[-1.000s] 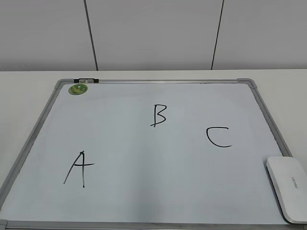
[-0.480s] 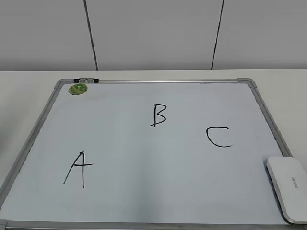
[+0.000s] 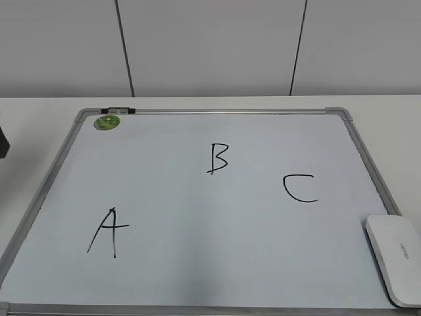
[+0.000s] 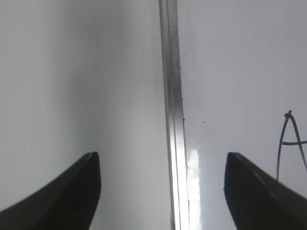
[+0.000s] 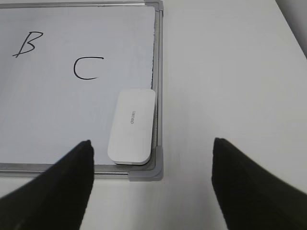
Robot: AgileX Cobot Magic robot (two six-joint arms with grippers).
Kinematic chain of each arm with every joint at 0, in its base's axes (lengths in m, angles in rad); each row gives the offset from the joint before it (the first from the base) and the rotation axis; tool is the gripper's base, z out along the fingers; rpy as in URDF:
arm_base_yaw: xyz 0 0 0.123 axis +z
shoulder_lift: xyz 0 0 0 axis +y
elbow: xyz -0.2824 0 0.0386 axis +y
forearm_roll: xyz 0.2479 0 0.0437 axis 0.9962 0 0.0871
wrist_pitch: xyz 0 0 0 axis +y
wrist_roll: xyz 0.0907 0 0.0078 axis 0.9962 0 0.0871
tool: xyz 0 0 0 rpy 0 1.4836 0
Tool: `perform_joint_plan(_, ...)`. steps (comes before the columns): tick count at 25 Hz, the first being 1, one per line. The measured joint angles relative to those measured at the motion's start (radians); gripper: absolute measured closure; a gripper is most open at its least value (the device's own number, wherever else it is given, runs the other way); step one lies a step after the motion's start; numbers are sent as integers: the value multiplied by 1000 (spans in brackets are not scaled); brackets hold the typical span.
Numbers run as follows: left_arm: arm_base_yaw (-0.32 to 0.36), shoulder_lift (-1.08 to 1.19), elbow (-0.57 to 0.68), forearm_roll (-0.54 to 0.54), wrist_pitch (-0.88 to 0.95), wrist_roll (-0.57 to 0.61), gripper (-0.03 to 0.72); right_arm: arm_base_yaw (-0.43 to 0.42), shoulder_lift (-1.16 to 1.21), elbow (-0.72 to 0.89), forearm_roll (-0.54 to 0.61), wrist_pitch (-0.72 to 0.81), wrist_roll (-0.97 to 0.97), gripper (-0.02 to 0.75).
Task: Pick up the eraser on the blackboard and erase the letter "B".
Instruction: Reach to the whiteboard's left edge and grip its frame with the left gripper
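Observation:
The blackboard (image 3: 197, 263) is a white board with a silver frame, lying flat on the table. The black letter "B" (image 3: 218, 158) is near its middle, also in the right wrist view (image 5: 28, 44). The white eraser (image 3: 395, 260) lies in the board's near right corner, also in the right wrist view (image 5: 132, 127). My right gripper (image 5: 152, 143) is open and empty, above and just short of that corner and the eraser. My left gripper (image 4: 162, 155) is open and empty over the board's left frame rail (image 4: 172, 120).
The letters "A" (image 3: 108, 230) and "C" (image 3: 299, 188) and a round green magnet (image 3: 106, 122) are on the board. A dark piece of the left arm (image 3: 3, 141) shows at the left edge. White table (image 5: 230, 72) lies right of the board.
A dark piece of the left arm has come into the exterior view at the left edge. The board, letters and eraser have not moved.

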Motion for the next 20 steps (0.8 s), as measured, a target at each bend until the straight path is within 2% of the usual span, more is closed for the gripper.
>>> perform_joint_plan(4, 0, 119, -38, -33, -11, 21, 133, 0, 0, 0, 0, 0, 0, 151)
perform_joint_plan(13, 0, 302, -140, -78, -23, 53, 269, 0, 0, 0, 0, 0, 0, 151)
perform_joint_plan(20, 0, 388, -196, -88, -38, 88, 299, 0, 0, 0, 0, 0, 0, 151)
